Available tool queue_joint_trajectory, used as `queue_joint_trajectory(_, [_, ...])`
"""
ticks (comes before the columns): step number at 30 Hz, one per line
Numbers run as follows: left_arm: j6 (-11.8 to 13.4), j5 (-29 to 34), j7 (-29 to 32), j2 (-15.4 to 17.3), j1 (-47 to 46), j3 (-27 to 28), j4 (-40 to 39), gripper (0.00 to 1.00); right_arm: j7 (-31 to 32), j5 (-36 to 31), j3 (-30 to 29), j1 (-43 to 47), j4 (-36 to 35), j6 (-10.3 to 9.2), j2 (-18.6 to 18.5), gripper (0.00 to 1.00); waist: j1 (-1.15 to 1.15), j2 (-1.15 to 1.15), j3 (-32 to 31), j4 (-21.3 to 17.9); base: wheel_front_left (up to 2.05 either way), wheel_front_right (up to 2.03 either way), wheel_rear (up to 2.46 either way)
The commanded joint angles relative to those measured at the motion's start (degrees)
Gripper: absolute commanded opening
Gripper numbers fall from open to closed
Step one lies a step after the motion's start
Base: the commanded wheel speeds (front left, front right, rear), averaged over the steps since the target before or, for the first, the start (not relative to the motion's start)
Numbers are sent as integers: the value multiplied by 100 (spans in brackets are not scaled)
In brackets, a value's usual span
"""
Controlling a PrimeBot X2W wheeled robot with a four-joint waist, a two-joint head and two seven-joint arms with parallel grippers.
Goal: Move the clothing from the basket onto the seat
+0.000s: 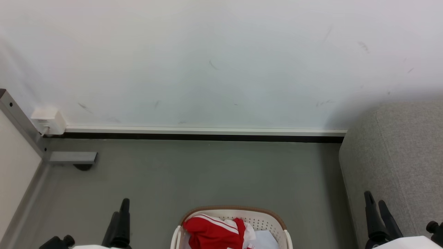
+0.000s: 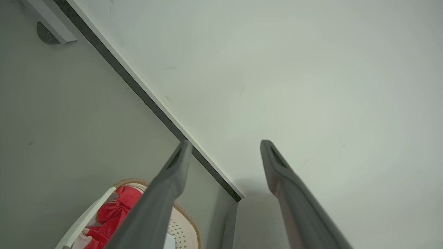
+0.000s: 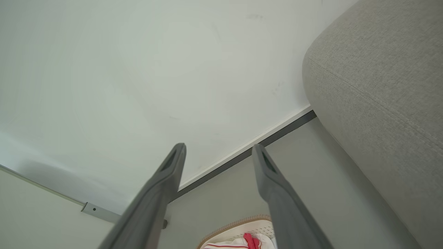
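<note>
Jaws on both arms stand released and grip nothing. The left gripper (image 2: 225, 144) shows its two dark fingers spread wide in front of the wall (image 1: 207, 69), and the right gripper (image 3: 218, 147) shows a similar gap. In the head view the left fingers overlap, so their spacing is hard to read there.

A grey floor (image 1: 207, 173) runs back to a white skirting board (image 1: 207, 131) with a dark strip beneath it. The wall above is pale and marked with faint scuffs. At the floor's far left corner a white socket box (image 1: 48, 121) sits beside a metal-edged panel (image 1: 15, 117), with a grey bracket (image 1: 72, 157) low on the floor.

The basket (image 1: 238, 210) stands on the floor between the two grippers, its near half cut off. The clothing (image 1: 213, 233) lies bunched inside it toward the left, white stripes showing, with pale fabric (image 1: 266, 240) beside it. The seat (image 1: 398, 155) fills the floor's far right corner against the wall, well apart from the basket and partly out of frame.
</note>
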Motion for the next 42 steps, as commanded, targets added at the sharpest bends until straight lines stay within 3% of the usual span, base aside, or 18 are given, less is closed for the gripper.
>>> queue_joint_trajectory(1, [24, 382, -102, 40, -6, -33, -121, 100, -78, -339, 36, -48, -15, 20, -71, 100, 0, 0, -1, -4, 0, 0, 0])
queue_joint_trajectory(19, [227, 2217, -438, 119, 148, -286, -336, 100, -409, -1875, 243, -93, 170, 24, -113, 100, 0, 0, -7, 6, 0, 0, 0])
queue_joint_trajectory(42, [458, 3613, -782, 248, 329, -566, -519, 100, -750, -3163, 347, -58, 280, 27, -122, 100, 0, 0, 1, -6, 0, 0, 0])
